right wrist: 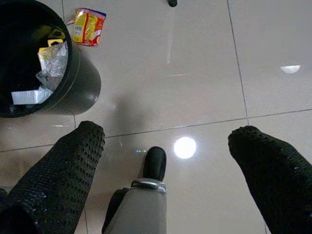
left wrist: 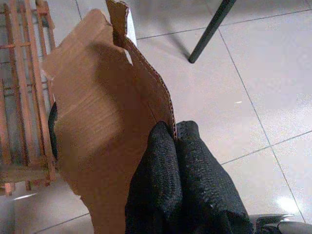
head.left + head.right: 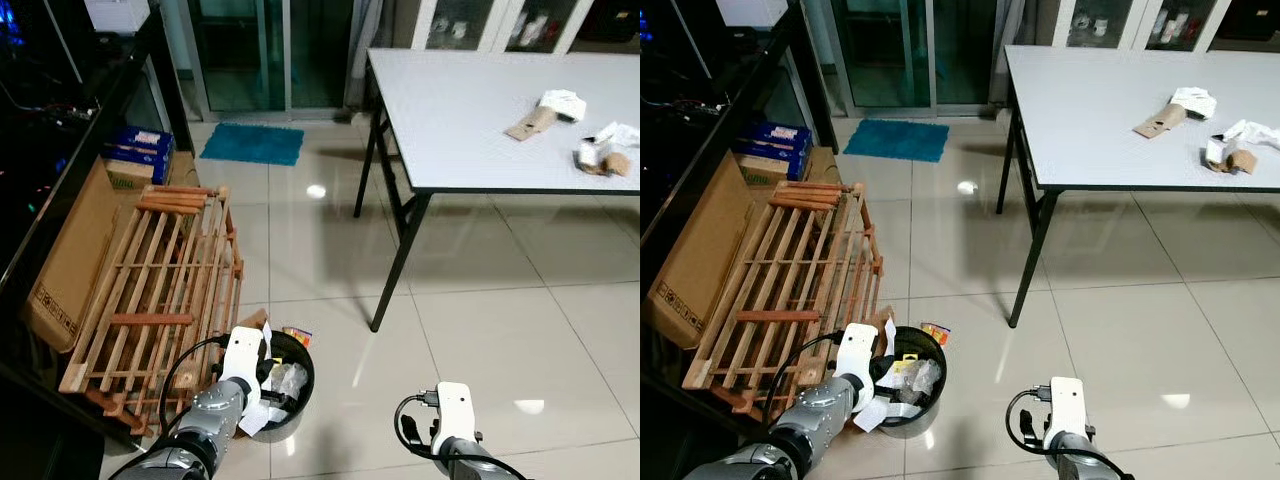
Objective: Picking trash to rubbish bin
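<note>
The left gripper [image 2: 175, 141] has its two black fingers pressed together on the edge of a torn piece of brown cardboard [image 2: 97, 122], and in the head views that arm reaches over the near rim of the black rubbish bin [image 3: 300, 395], which already holds crumpled paper and plastic. The bin stands on pale floor tiles, close against a wooden slatted rack [image 3: 165, 290] that leans beside a flat cardboard box [image 3: 70, 270] and a dark shelf unit — little spare room on that side. A yellow snack wrapper [image 1: 87, 27] lies on the floor just beside the bin, apart from its wall. The right gripper [image 1: 165, 141] hangs low over bare tiles with its fingers spread wide and nothing between them; a black foot of the robot shows below it. To the right the floor is open as far as the white table [image 3: 450, 130], whose black legs stand well away from the bin. On the tabletop lie several scraps [image 3: 560, 110] — probably paper and cardboard, too small to tell apart — and the table's right side is cut off by the frame. A blue mat [image 3: 252, 143] lies before the glass door.
</note>
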Robot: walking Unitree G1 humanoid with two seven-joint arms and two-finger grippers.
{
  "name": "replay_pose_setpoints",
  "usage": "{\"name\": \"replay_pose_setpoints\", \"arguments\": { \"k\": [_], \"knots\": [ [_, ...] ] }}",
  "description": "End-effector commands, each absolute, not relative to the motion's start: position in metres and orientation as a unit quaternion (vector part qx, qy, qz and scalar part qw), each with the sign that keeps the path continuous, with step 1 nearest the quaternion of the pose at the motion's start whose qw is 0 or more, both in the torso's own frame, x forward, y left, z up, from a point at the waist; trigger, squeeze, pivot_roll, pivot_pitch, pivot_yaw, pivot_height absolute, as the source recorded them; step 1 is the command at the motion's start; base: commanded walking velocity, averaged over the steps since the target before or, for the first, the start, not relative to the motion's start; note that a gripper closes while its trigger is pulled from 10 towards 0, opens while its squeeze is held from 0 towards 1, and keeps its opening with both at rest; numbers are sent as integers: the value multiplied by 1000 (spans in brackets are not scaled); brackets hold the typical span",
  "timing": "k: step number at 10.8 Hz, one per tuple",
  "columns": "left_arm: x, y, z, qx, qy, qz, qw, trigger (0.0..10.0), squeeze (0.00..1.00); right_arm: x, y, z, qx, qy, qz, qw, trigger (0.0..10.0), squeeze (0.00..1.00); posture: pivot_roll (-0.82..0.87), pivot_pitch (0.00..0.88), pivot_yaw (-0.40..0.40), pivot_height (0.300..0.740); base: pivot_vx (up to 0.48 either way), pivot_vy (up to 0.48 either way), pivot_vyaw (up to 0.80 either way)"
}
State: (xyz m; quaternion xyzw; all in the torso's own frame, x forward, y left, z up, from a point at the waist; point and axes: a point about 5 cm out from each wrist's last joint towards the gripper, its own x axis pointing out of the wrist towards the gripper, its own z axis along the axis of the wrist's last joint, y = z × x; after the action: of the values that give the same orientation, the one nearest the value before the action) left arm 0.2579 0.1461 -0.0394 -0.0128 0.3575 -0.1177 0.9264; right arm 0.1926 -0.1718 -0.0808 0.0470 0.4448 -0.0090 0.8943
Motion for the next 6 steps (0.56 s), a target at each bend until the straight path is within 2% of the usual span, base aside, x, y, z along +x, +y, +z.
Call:
{"name": "replay_pose_setpoints", "arguments": {
  "k": [1,6],
  "knots": [
    [259,146,-39,-10,358,-116,926,10000,0,191,-173,-82,44,451,-10,892,10000,0,38,38,-36,740,266,0,0],
    [259,147,-39,-12,358,-113,927,10000,0,190,-174,-82,42,453,-10,890,10000,0,39,37,-40,740,265,0,0]
  ]
}}
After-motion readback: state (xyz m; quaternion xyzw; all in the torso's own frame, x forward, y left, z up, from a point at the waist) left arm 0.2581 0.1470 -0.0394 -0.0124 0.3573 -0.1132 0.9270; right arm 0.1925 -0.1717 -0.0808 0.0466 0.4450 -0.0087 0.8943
